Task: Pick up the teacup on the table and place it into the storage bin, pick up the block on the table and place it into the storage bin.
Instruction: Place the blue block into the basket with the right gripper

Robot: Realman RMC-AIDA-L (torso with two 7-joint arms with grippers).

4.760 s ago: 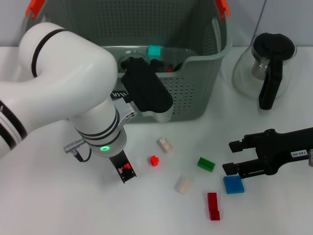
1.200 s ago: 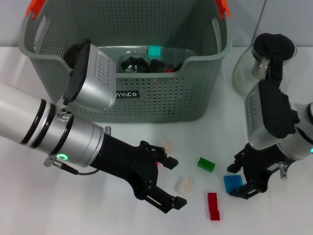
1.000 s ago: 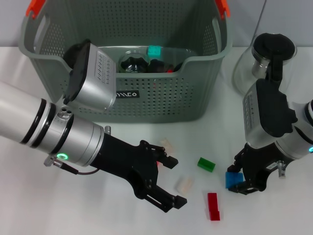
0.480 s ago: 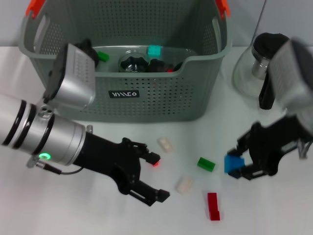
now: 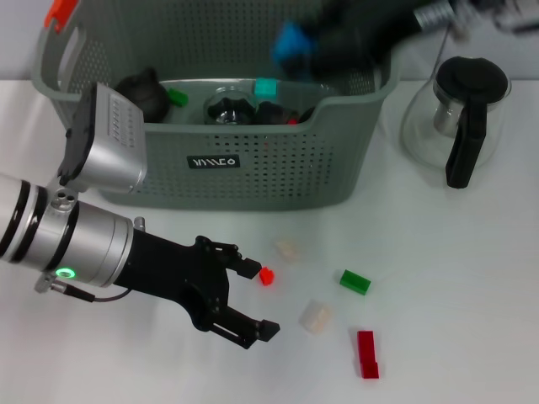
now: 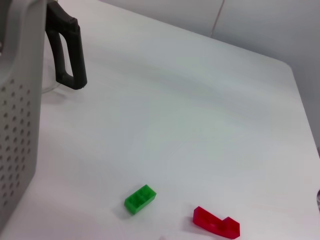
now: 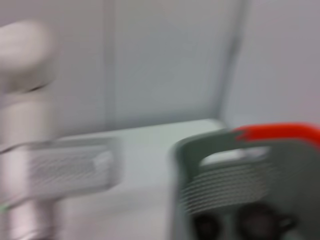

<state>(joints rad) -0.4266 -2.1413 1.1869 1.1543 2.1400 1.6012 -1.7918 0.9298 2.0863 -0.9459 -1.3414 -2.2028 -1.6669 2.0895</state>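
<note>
Blue block [image 5: 294,40] sits in the right gripper [image 5: 324,42] above the bin [image 5: 337,160], over its back right part, in the head view; the gripper is blurred, but it appears clenched on the block, so the block lies straight above the opening and, as I judge it, only a release is called for. In that same view the left gripper [image 5: 242,297] lies low over the table [image 5: 472,295], jaws spread and empty, with the small red block [image 5: 267,275] just beside its upper finger and the cream block [image 5: 317,316] a little beyond its tips; the left arm is plainly the nearer one to the loose pieces, among them the green block [image 5: 354,282] and the red piece [image 5: 366,354]. The left wrist view shows the green block [image 6: 140,198] and the red piece [image 6: 216,222] apart on the table, the carafe handle [image 6: 67,50] farther off. The right wrist view, much smeared, shows the bin's rim [image 7: 225,150] and an orange tab [image 7: 280,132] below the camera.
</note>
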